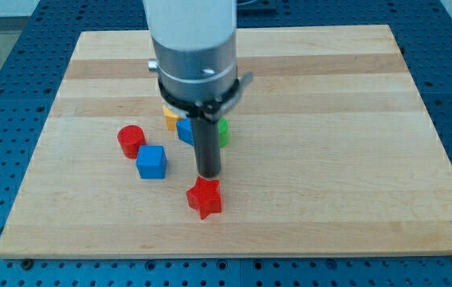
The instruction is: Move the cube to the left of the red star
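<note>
The blue cube point(151, 162) lies on the wooden board point(329, 119), left of centre. The red star point(205, 198) lies below and to the right of it, with a gap between them. My tip point(208, 174) stands just above the red star and to the right of the blue cube, touching neither as far as I can see.
A red cylinder point(131, 140) stands just up and left of the cube. Behind the rod sit a yellow block point(170, 116), a second blue block point(185, 131) and a green block point(223, 132), all partly hidden by the arm.
</note>
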`<state>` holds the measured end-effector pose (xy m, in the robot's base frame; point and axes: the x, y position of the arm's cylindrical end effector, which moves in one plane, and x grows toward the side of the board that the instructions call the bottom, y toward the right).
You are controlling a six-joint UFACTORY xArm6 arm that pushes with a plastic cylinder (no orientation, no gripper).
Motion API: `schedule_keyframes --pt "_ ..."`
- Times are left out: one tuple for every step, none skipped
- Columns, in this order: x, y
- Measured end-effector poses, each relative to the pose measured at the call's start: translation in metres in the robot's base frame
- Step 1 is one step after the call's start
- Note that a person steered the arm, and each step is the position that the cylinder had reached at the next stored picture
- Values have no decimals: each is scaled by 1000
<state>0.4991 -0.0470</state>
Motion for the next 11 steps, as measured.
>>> schedule_keyframes --pt "-37 -29" --pt "-35 -80" --pt "15 -90" --pt "25 -90" --pt "21 -94" --pt "26 -125" --pt "45 -122" --pt "57 -97" --pt "70 -88" --pt "90 -83" --pt "86 -109"
